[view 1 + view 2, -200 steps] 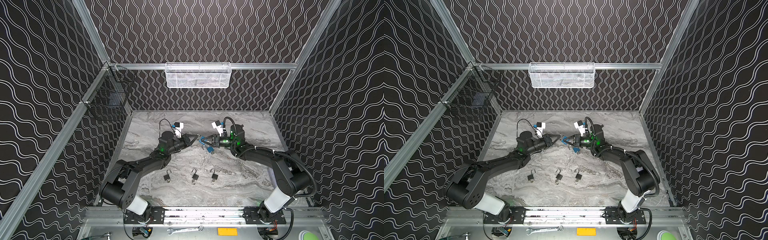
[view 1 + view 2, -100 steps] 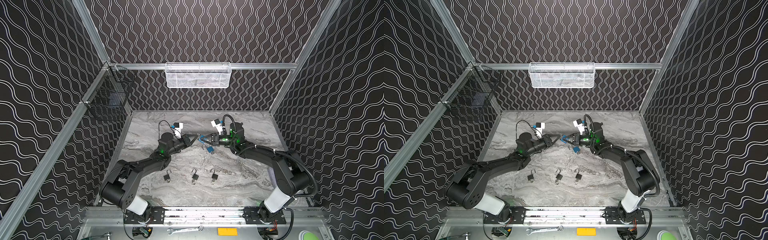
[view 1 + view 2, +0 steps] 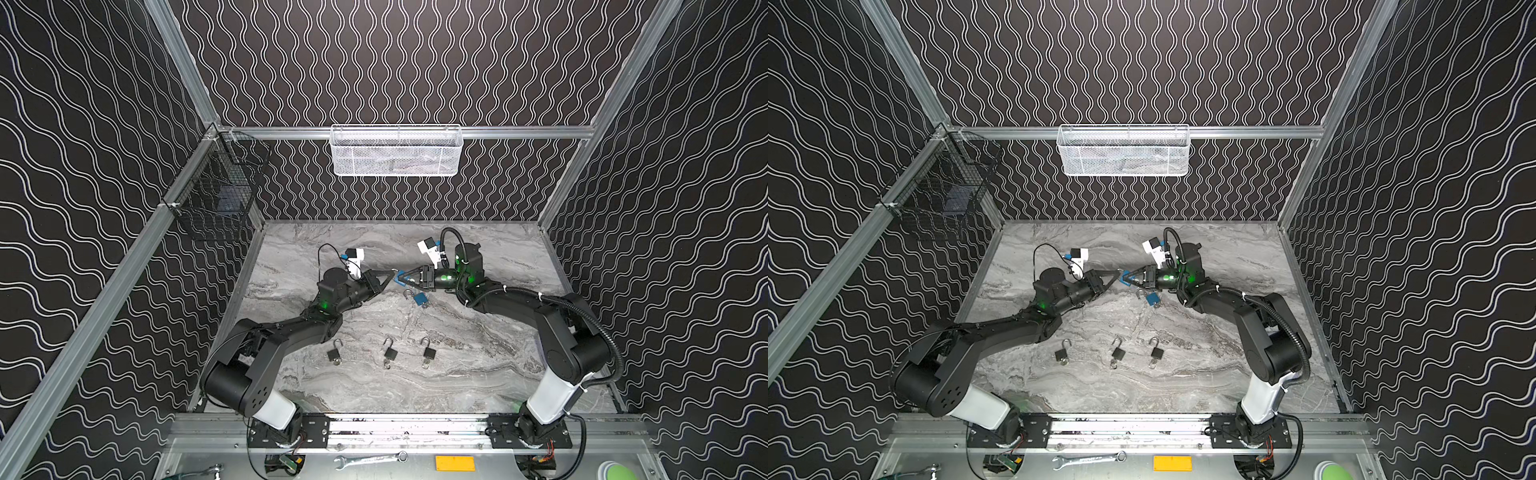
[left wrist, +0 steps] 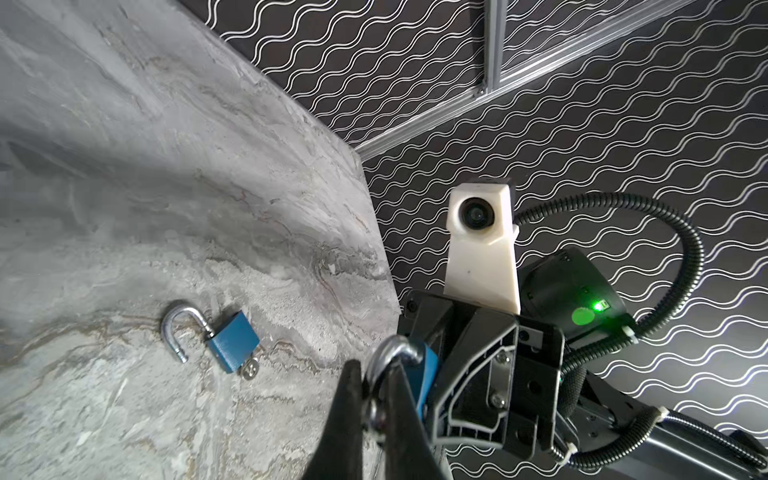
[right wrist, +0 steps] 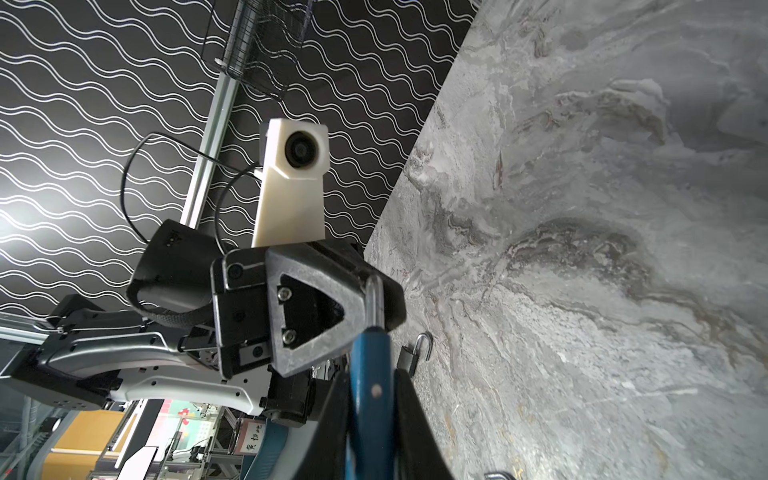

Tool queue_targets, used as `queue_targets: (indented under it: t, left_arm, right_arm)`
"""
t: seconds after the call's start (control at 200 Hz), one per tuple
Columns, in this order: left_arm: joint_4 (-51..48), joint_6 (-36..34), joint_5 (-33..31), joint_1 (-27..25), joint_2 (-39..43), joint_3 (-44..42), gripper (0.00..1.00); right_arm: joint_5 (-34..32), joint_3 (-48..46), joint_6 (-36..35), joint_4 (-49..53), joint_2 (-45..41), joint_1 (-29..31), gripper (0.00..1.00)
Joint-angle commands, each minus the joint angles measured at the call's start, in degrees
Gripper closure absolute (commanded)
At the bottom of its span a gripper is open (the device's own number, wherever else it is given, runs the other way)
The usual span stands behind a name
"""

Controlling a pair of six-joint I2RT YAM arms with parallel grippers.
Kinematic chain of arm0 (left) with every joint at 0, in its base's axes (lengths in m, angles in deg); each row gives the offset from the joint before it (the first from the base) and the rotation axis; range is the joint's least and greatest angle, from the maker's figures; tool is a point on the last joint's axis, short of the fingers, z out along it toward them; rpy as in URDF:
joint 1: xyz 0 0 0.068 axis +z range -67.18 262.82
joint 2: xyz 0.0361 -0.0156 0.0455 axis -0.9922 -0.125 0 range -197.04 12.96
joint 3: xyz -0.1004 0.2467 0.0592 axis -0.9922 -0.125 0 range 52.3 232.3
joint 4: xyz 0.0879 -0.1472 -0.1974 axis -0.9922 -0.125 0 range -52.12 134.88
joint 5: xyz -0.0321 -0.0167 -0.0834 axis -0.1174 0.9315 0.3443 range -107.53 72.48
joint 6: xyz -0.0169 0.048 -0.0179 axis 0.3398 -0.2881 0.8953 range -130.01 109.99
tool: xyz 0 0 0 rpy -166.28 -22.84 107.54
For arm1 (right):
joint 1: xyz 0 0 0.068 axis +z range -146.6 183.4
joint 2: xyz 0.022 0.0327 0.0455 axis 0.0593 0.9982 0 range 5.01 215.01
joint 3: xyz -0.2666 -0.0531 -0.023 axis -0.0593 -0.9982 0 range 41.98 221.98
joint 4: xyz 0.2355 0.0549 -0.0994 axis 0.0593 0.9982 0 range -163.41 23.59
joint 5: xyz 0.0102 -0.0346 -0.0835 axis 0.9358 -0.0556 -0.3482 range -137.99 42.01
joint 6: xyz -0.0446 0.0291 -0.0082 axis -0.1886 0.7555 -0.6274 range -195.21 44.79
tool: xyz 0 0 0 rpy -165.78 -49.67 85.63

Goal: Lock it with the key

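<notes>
**Containers.** A white mesh basket (image 3: 395, 151) is hanging from the rear rail. Pale, flat contents are showing through the mesh, but what they are cannot be told. A black wire basket (image 3: 214, 195) is hanging on the left side rail and is holding one dark bluish block (image 3: 227, 203), too dim to identify.

**Grippers.** Both are meeting tip to tip above the middle of the marble table (image 3: 478, 365). The right gripper (image 5: 370, 399) is clamping the body of a blue padlock (image 5: 370, 374) between its fingers. The left gripper (image 4: 372, 399) is pinching closed on that lock's steel shackle (image 4: 395, 347). Whether the shackle is seated in the body cannot be told, and this lock's key cannot be made out.

**Table.** A second blue padlock (image 4: 232, 338) is lying flat near the meeting point, on the right gripper's side. Its shackle is swung open and a key (image 4: 249, 368) is sitting in its base. Three black padlocks (image 3: 390, 353) are lying in a row nearer the arm bases, well apart from the grippers. Small silver pieces are showing at their bases, too small to identify.
</notes>
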Motion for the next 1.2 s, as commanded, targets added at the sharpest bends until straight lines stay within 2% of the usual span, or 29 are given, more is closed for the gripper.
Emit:
queue_targets:
  t: [0.0, 0.205, 0.28, 0.365, 0.495, 0.611, 0.876, 1.006, 1.196]
  left_arm:
    - [-1.8, -1.0, 13.6, -0.9, 0.5, 0.9, 1.0]
    - [-1.7, -1.4, 14.0, 2.0, 0.1, 1.9, 0.98]
    - [-2.9, -1.9, 13.6, 2.8, -0.2, 2.4, 0.94]
    - [-3.4, -2.7, 13.9, 3.4, -0.5, 3.2, 0.83]
    - [-1.9, -2.5, 14.3, 4.2, -0.7, 3.5, 0.74]
    - [-1.8, -2.3, 14.6, 4.2, -1.4, 4.0, 0.73]
    - [1.7, -1.0, 15.2, 4.2, -4.0, 3.7, 0.74]
    - [3.5, -0.1, 15.5, 4.2, -5.0, 3.6, 0.88]
    - [3.2, -0.2, 15.7, 4.2, -5.5, 3.3, 1.0]
  right_arm:
    - [-1.9, 0.9, -1.6, -5.3, -0.5, 0.6, 1.0]
    - [-0.6, -1.8, -3.5, -3.4, -2.0, 0.5, 1.0]
    - [-0.2, -2.4, -3.8, -3.1, -2.1, 0.5, 1.0]
    - [0.4, -2.9, -3.9, -2.9, -2.1, 0.5, 1.0]
    - [0.9, -3.5, -4.5, -2.4, -2.4, 0.5, 1.0]
    - [1.4, -3.6, -4.9, -2.1, -2.4, 0.5, 1.0]
    - [2.5, -3.4, -4.6, -3.0, -2.7, 0.5, 1.0]
    - [2.8, -3.4, -4.9, -2.4, -2.5, 0.5, 1.0]
    - [3.0, -3.5, -4.4, -3.1, -2.1, 0.5, 1.0]
